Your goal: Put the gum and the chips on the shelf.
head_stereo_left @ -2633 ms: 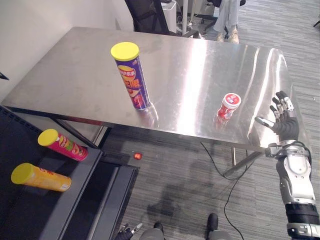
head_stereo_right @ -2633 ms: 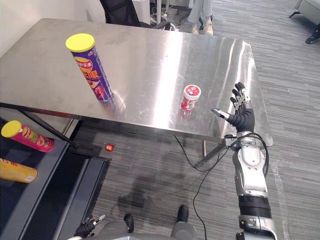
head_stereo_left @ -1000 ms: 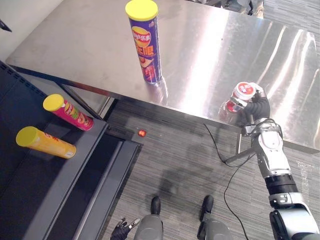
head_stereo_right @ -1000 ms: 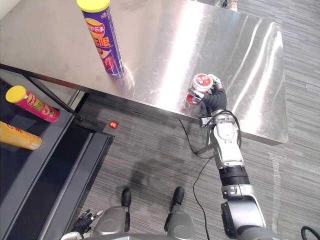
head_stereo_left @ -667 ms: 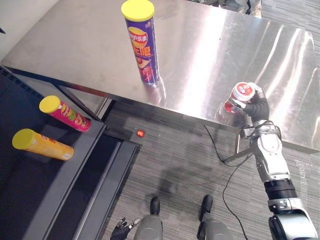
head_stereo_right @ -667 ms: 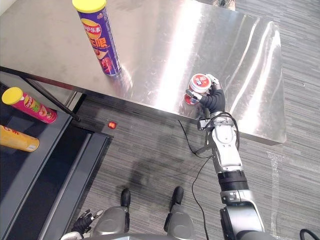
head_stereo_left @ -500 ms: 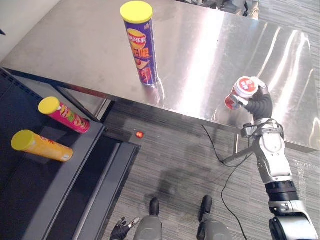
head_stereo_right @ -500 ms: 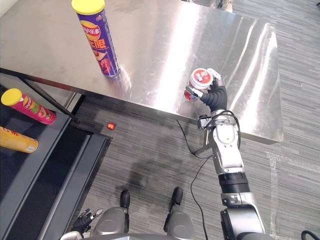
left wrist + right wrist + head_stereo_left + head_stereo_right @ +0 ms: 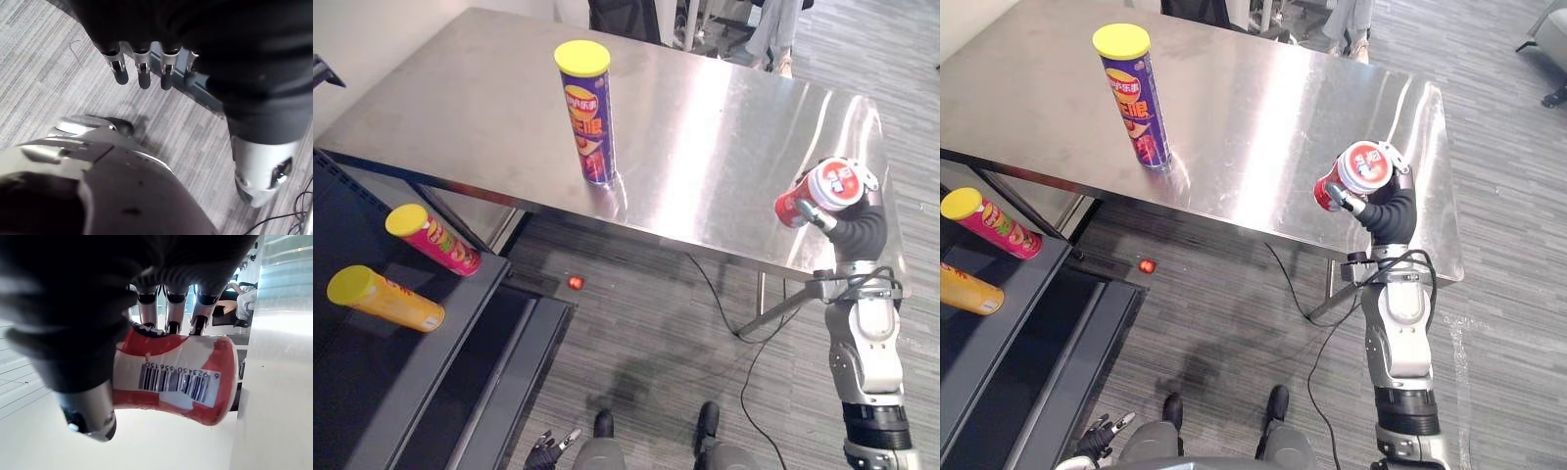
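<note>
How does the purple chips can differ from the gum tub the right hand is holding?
The purple chips can is tall and slim; the gum tub is short. The chips can is purple with a yellow lid, the gum tub red and white. The chips can stands upright on the table, while the gum tub is held tilted in the right hand. Both are round, lidded containers.

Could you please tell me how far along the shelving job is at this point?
Done: neither item is on the shelf, which holds a pink can and a yellow can. In hand: the right hand grips the gum tub, off the table. Left: the purple chips can stands on the table; the left hand hangs open.
</note>
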`<state>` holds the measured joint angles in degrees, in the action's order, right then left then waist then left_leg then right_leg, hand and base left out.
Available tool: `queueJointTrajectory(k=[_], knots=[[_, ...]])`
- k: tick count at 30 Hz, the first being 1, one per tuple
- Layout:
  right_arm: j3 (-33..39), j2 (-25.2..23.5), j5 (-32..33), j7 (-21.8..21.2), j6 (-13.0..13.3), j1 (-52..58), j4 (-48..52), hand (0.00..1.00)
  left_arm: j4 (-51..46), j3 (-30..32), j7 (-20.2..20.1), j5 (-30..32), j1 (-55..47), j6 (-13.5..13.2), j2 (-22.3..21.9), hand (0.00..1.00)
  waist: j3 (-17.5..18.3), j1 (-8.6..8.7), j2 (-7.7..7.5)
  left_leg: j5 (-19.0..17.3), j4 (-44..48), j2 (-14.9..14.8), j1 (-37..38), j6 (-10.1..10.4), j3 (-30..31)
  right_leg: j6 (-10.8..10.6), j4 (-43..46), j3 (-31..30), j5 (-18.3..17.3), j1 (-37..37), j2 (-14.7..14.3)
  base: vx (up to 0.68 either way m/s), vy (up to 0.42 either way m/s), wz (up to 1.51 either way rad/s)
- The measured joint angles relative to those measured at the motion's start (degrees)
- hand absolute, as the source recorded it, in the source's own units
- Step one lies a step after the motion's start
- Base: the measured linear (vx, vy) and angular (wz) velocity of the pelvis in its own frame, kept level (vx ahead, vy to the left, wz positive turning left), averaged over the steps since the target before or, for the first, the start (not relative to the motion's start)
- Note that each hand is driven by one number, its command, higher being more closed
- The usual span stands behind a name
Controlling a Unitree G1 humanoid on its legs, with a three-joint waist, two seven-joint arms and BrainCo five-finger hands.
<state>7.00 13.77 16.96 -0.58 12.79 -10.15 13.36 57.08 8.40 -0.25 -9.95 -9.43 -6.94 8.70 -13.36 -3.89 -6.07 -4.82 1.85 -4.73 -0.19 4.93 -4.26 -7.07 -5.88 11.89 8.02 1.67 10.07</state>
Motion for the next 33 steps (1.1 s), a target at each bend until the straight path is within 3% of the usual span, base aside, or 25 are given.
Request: queueJointTrajectory(k=[7,14,17,20,21,23,25,28,29,30,31,32,33], knots=[[2.06,-0.92,-0.11,-0.46,0.03,6.30,3.87,1.00,0.22,0.42,0.02,0.13,-0.48,0.03,-0.02,0.00,2.15,0.68,-0.19,0.03,0.15,0.64,-0.40,-0.11,3.83,-0.28,4.94,3.50,-3.94,-0.15,1.43,-0.01,0.001,0.28],[1.12,-1.42,-0.13,-0.63,0.03,6.71,3.65,1.00,1.20,0.42,-0.03,0.09,-0.65,0.06,-0.02,0.00,3.52,0.51,-0.09,-0.60,2.05,1.06,-1.05,-0.23,3.32,-0.27,6.76,2.84,-4.81,1.06,2.01,0.01,0.009,-0.01],[-2.63,-1.41,-0.14,-1.18,-0.11,4.69,0.24,1.00,1.55,0.49,-0.18,-0.53,-0.61,0.10,-0.11,0.00,3.06,0.45,0.51,-3.14,9.71,0.70,-3.99,0.00,3.77,0.19,13.45,2.22,-8.24,3.24,2.62,-0.03,-0.006,0.05],[-5.47,-1.36,-0.05,-1.27,-0.13,0.42,-3.51,1.00,1.50,0.64,-0.29,-2.01,0.21,0.01,-1.18,0.00,1.89,0.13,2.49,-3.47,12.23,0.12,-6.89,0.24,8.99,0.97,14.32,7.08,-9.28,1.86,2.01,-0.11,-0.086,0.79],[-5.43,-1.34,0.02,-1.15,-0.07,-0.96,-3.94,1.00,1.46,0.59,-0.31,-3.03,0.64,0.00,-1.60,0.00,1.38,-0.04,3.30,-2.35,11.07,0.18,-8.11,1.04,12.17,1.49,14.64,10.43,-9.63,1.82,1.94,-0.13,-0.117,1.32],[-5.28,-1.00,-0.02,-0.93,-0.09,-2.49,-5.17,1.00,1.11,0.42,-0.37,-3.22,0.69,0.11,-2.20,0.00,0.59,-1.23,4.59,-0.29,6.86,-0.73,-8.91,-0.08,14.91,3.10,16.13,14.83,-11.23,2.13,1.72,-0.15,-0.142,1.23],[-5.26,-0.62,-0.13,-0.77,-0.18,-3.56,-5.36,1.00,1.71,1.12,-0.35,-3.38,0.14,0.25,-2.06,0.00,0.50,-2.73,4.20,-1.96,3.86,-4.72,-9.87,-5.30,3.40,4.87,13.95,20.00,-11.47,1.56,2.73,-0.14,-0.165,1.17],[-4.96,-0.35,-0.20,0.69,-0.19,-4.58,-5.47,1.00,1.67,3.32,-0.51,-5.08,-1.57,0.88,-3.31,0.00,0.66,-2.63,5.14,0.17,21.61,-8.62,-13.47,-8.55,-10.27,5.86,17.23,25.59,-12.23,1.79,5.08,-0.05,-0.101,1.02],[-4.47,0.32,-0.26,0.92,0.07,-4.40,-5.17,1.00,0.81,3.60,-0.58,-5.35,-2.77,0.92,-4.31,0.00,1.16,-1.87,6.87,2.67,22.67,-9.55,-13.97,-9.11,-14.45,5.53,19.28,27.36,-12.78,1.88,4.75,0.00,-0.099,1.05],[-3.81,0.47,-0.32,0.98,0.04,-4.38,-5.32,1.00,0.27,3.43,-0.61,-5.49,-3.02,0.92,-4.84,0.00,1.12,-1.56,6.95,3.76,21.82,-9.51,-14.23,-9.54,-15.96,5.64,19.75,28.04,-13.03,2.06,5.01,-0.07,-0.118,1.44],[-2.19,0.14,-0.71,0.98,-0.07,-4.08,-5.33,1.00,-1.11,3.87,-1.17,-5.60,-3.10,0.86,-4.04,0.00,1.56,-1.19,5.88,8.36,11.96,-7.15,-12.97,-7.48,-14.40,6.43,16.52,29.33,-13.46,2.38,4.36,-0.11,-0.082,1.21],[-1.53,0.04,-0.74,0.94,-0.10,-3.93,-5.27,1.00,-1.09,4.78,-1.28,-5.58,-2.80,0.86,-4.22,0.00,1.83,-1.11,5.91,9.04,7.79,-6.36,-11.63,-6.40,-13.79,6.33,14.71,31.34,-13.11,1.76,4.00,-0.11,-0.087,1.08],[-0.59,-0.42,-0.87,0.75,-0.25,-4.11,-5.45,1.00,-0.69,6.11,-1.38,-5.57,-2.57,1.11,-4.81,0.00,1.67,-1.62,6.30,4.84,11.68,-7.67,-11.58,-6.31,-15.62,6.59,15.11,33.26,-12.54,1.92,3.96,-0.07,-0.048,0.69]])
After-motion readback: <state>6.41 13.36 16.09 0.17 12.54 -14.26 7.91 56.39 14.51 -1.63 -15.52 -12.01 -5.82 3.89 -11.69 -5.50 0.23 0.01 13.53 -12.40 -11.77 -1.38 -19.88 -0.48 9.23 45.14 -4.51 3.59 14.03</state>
